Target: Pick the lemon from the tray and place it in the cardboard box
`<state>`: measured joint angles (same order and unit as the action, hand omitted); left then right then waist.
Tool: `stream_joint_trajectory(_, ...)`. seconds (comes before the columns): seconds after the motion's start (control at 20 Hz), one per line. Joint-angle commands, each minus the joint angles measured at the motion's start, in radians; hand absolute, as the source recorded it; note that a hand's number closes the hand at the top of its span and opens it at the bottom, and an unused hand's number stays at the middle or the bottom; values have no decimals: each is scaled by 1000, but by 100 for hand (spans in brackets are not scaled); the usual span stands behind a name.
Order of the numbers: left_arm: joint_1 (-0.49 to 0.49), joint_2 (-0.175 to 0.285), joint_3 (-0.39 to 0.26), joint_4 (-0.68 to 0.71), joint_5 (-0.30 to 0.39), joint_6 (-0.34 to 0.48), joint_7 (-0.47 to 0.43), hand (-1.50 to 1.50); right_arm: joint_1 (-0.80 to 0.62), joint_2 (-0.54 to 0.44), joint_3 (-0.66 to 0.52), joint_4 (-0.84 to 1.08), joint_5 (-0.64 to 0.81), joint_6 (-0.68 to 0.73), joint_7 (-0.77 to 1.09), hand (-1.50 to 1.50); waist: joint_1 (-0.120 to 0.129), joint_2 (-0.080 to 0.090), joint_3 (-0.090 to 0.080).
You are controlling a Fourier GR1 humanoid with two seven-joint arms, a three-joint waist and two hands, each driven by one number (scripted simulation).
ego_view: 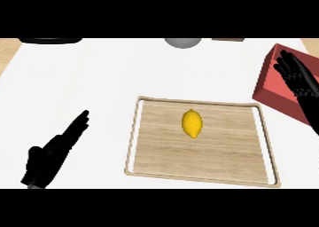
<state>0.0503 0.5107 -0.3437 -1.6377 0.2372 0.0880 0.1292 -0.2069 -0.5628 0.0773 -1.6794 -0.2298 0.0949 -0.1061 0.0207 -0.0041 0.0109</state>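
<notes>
The lemon [192,123] lies alone in the middle of the tray [214,155], its long axis running up and down the frame and touching no rim, so fingers can close across its narrow waist from either side. The tray sits at lower centre on the white counter [90,80]. Our right hand [298,77] shows at the right edge, fingers straight and slightly spread, pointing up the frame and overlapping the red box [270,91] in the upper right; it holds nothing. The task calls the box cardboard, but we see it red, and with only part of it in frame we cannot tell its depth. Our left hand [51,155] rests at the lower left, well apart from the tray, fingers straight and close together, also empty. We judge the pick not yet begun. With the box on the right, the right hand looks the natural choice: the carry back from the lemon would be short. A grey round thing [183,42] at the top edge stands well apart from that path.
</notes>
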Motion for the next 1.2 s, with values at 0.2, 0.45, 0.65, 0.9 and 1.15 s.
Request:
stream_joint_trajectory(0.2,-184,61,111,-19,-92,-5,-141,0,-192,-10,-79,-178,28,-172,258,-150,-37,-9,-16)
stream_joint_trajectory(0.45,-299,-5,112,99,-87,-55,-186,0,-167,-87,23,-170,280,-194,402,-150,-35,5,-12)
stream_joint_trajectory(0.65,-284,-9,120,87,-106,-60,-207,0,-102,-100,118,-119,430,-138,194,-150,-20,7,-11)
stream_joint_trajectory(0.9,-267,-54,95,125,-148,-53,-245,0,-207,-156,209,-214,515,-25,324,-150,-18,5,-12)
stream_joint_trajectory(1.15,-294,-26,130,131,-116,-103,-236,0,-295,-225,312,-228,523,195,532,-150,-16,4,-14)
